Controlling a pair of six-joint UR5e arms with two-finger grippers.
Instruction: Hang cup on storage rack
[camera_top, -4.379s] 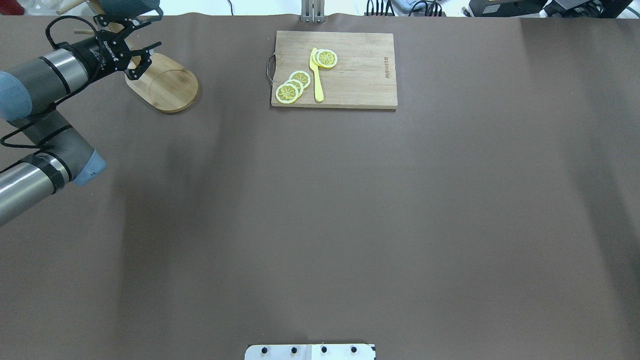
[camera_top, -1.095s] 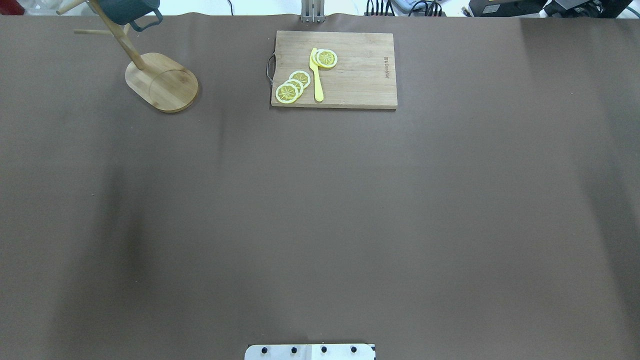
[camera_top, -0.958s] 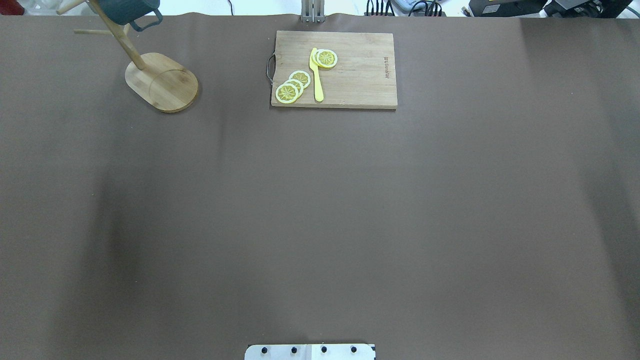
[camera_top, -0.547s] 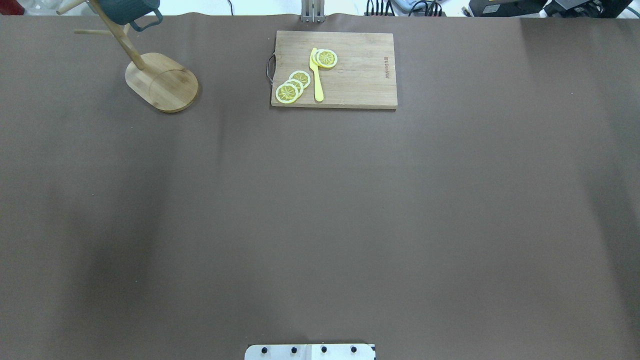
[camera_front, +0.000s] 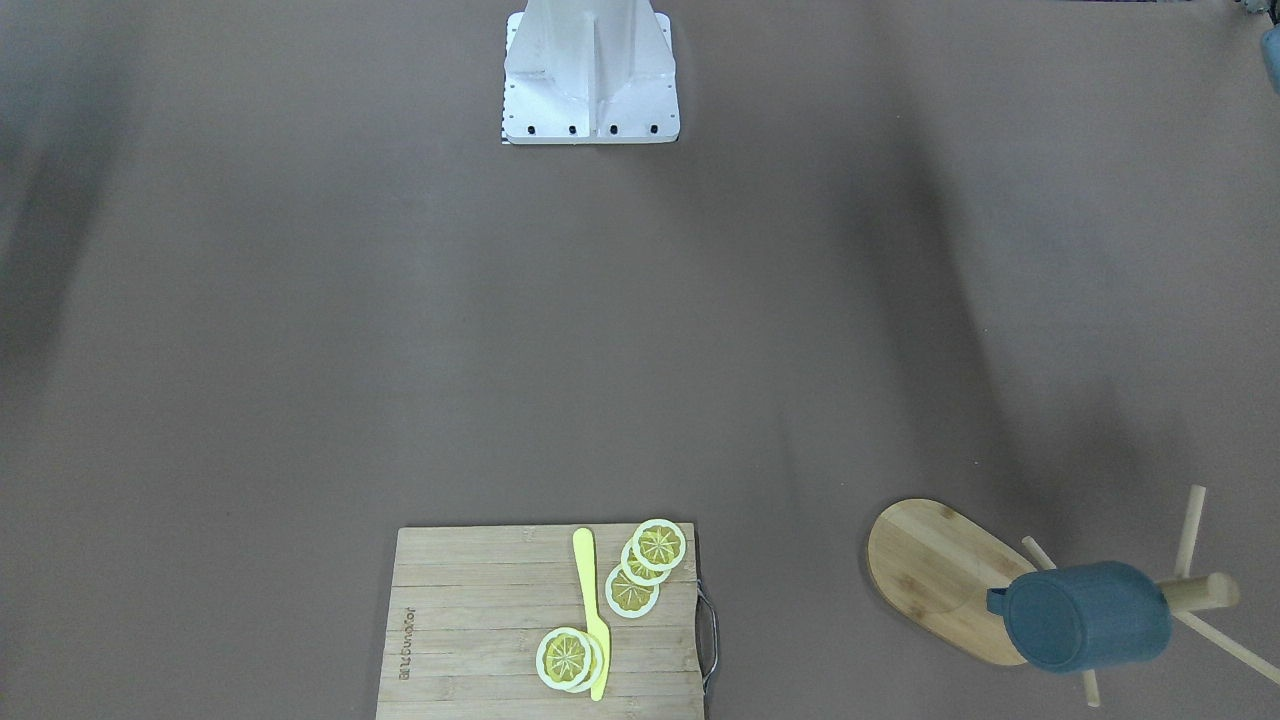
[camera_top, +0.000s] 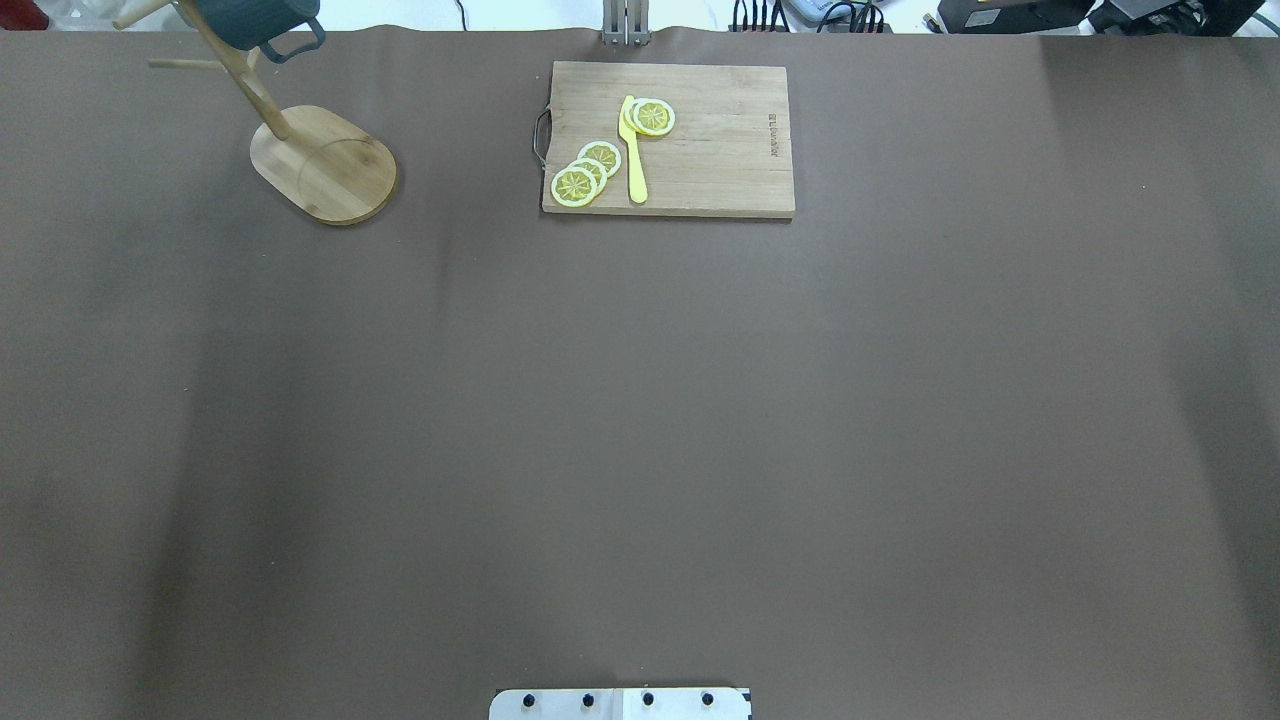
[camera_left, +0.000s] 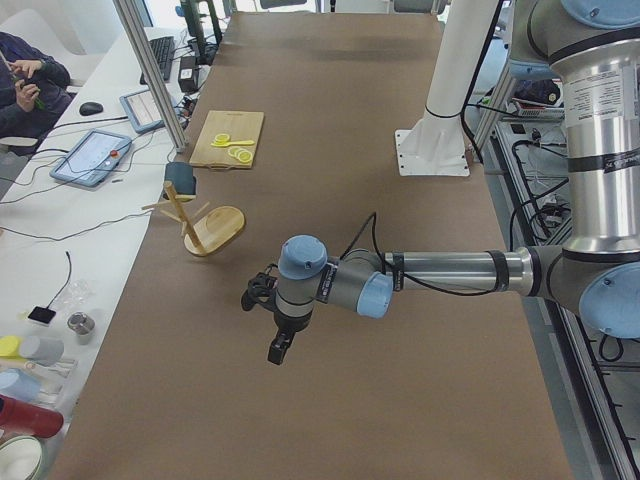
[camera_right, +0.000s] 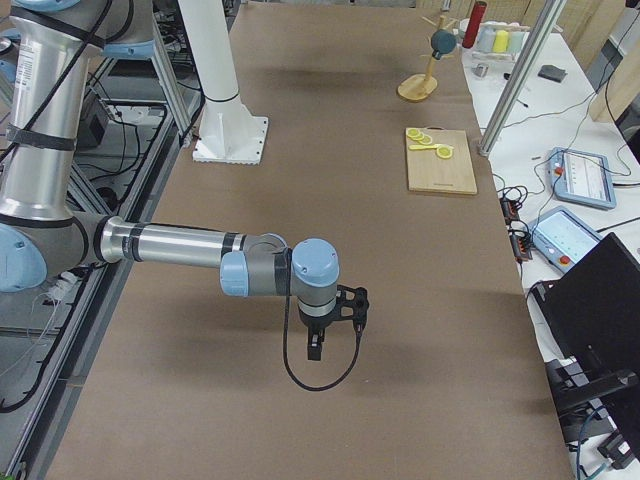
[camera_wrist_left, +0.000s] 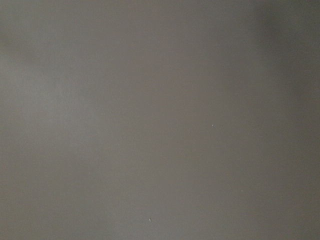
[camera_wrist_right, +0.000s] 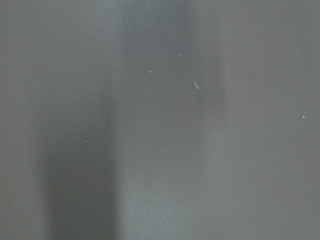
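The dark blue-grey cup (camera_front: 1085, 615) hangs on a peg of the bamboo storage rack (camera_front: 930, 570), handle away from the post, free of any gripper. In the overhead view the cup (camera_top: 260, 18) is at the far left corner above the rack's oval base (camera_top: 330, 170). My left gripper (camera_left: 275, 345) hangs over bare table, far from the rack (camera_left: 215, 230); I cannot tell if it is open. My right gripper (camera_right: 318, 345) hangs over bare table at the other end; I cannot tell its state. Both wrist views show only brown table.
A wooden cutting board (camera_top: 700, 150) with lemon slices (camera_top: 585, 172) and a yellow knife (camera_top: 632, 150) lies at the far middle. The white robot mount (camera_front: 590, 75) stands at the near edge. An operator (camera_left: 30, 85) sits beside the table.
4.4 s ago my left gripper was partly open beside the rack under the cup; it has since left the overhead view. Over the last second only shadows on the table shift in that view; my left gripper is still moving outside it.
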